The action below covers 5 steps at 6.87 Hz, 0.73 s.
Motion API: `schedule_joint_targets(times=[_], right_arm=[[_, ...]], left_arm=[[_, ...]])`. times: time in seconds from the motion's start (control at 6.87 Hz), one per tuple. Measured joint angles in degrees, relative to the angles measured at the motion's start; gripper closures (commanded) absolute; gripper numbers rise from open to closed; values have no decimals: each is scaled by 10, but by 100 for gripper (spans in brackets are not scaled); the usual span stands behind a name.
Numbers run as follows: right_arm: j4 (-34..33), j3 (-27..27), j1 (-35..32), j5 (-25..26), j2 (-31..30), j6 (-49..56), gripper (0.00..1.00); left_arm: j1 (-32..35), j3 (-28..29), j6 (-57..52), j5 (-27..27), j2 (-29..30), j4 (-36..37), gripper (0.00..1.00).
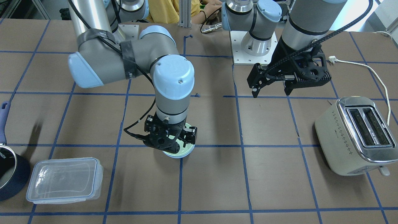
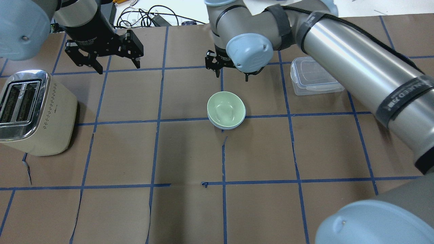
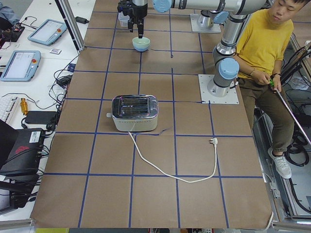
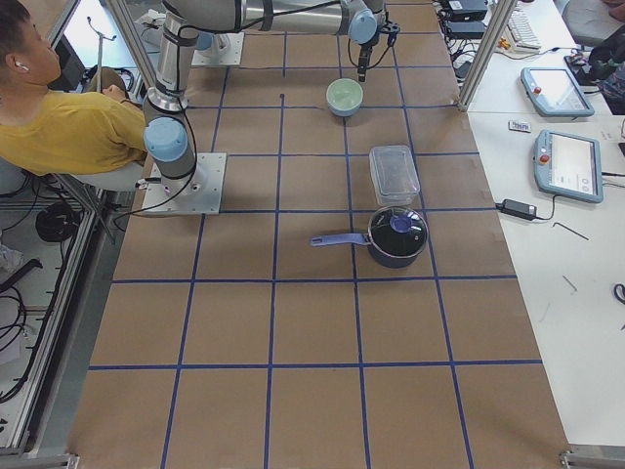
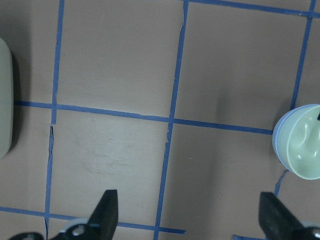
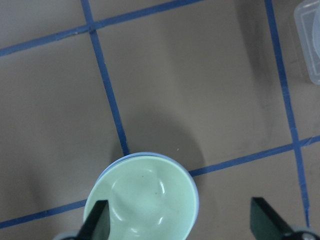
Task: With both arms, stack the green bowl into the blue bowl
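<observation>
The green bowl [image 2: 225,108] sits nested inside the blue bowl [image 2: 225,127] on the table's middle; only the blue rim shows under it. My right gripper [image 2: 232,73] hovers just above the stack, open and empty. In the right wrist view the green bowl [image 6: 145,200] lies below, between the spread fingers [image 6: 97,220]. In the front view the green bowl [image 1: 183,150] peeks out beneath the right gripper [image 1: 170,138]. My left gripper [image 2: 118,67] is open and empty, raised well to the side, and also shows in the front view [image 1: 271,91]. The left wrist view has the stack [image 5: 302,145] at its right edge.
A cream toaster [image 2: 34,112] stands on my left side, its cord [image 1: 373,71] trailing behind. A clear lidded container [image 2: 313,76] lies beyond the bowls on my right. A dark pot [image 1: 9,174] with a blue handle sits past it. A person sits by the arm bases.
</observation>
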<state>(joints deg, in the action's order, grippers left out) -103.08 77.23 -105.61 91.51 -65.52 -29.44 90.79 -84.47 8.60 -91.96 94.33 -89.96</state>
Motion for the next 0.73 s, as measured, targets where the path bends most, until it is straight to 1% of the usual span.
schedule_joint_targets(times=[0.29,0.44,0.73], right_arm=[[87,9,72,-16,-69,164,0],[121,28,105,-17,-109,235,0],[134,105,154,-18,-194,305,0]], left_arm=[[0,2,3,-1,0,-1,0],[0,2,4,-1,0,-1,0],[0,2,4,0,-2,-1,0]])
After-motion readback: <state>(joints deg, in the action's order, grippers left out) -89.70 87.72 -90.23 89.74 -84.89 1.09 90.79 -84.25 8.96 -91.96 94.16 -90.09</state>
